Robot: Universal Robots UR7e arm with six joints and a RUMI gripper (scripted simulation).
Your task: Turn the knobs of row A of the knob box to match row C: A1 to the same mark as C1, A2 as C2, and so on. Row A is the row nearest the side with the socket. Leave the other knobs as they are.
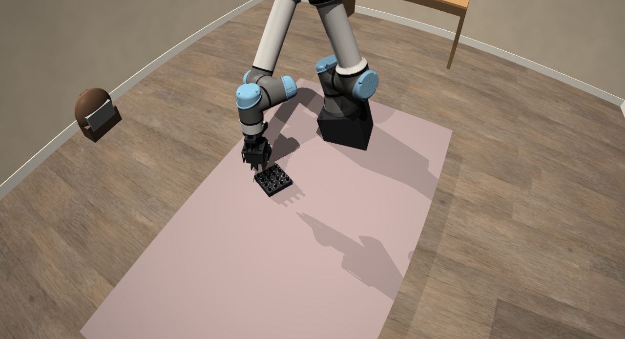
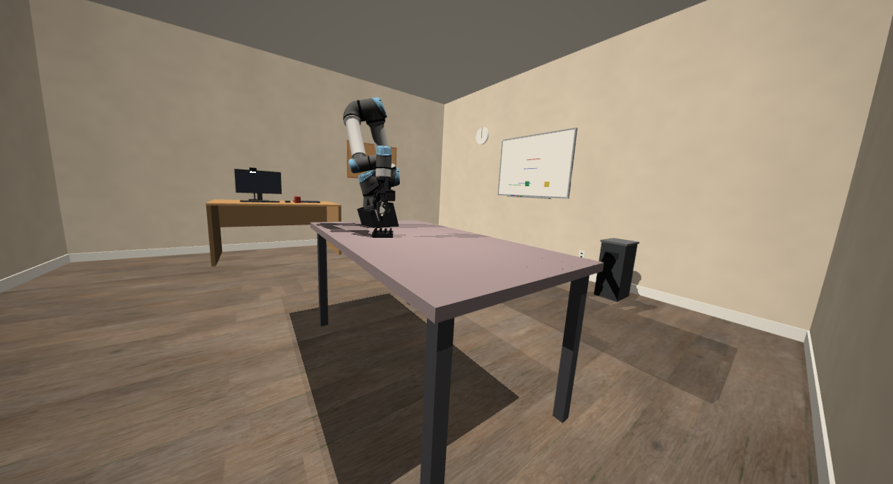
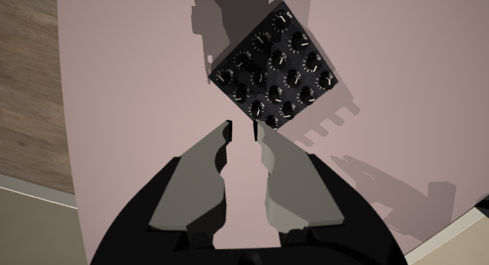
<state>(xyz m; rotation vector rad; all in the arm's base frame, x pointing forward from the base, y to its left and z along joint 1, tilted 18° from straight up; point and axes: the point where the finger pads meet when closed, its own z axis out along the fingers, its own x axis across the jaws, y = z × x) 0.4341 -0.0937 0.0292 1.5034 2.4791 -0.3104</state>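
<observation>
The black knob box (image 1: 281,188) (image 2: 382,234) (image 3: 291,94) lies flat on the pink table and appears turned like a diamond in the wrist view. It has several black knobs with white pointer lines at differing angles and small white tick marks around them. The row letters and the socket cannot be made out. My gripper (image 1: 256,167) (image 2: 381,216) (image 3: 242,121) is open by a narrow gap, with nothing between its fingertips. It hangs above and beside the box. In the wrist view the right fingertip slightly covers the box's near corner, next to a partly hidden knob (image 3: 270,121).
The pink table (image 1: 227,258) (image 2: 449,256) carries the box and the arm's black base (image 1: 345,134), which stands behind the box to the right in the top view. The table's edge (image 3: 66,116) runs along the left of the wrist view. Arm shadows cross the box and table.
</observation>
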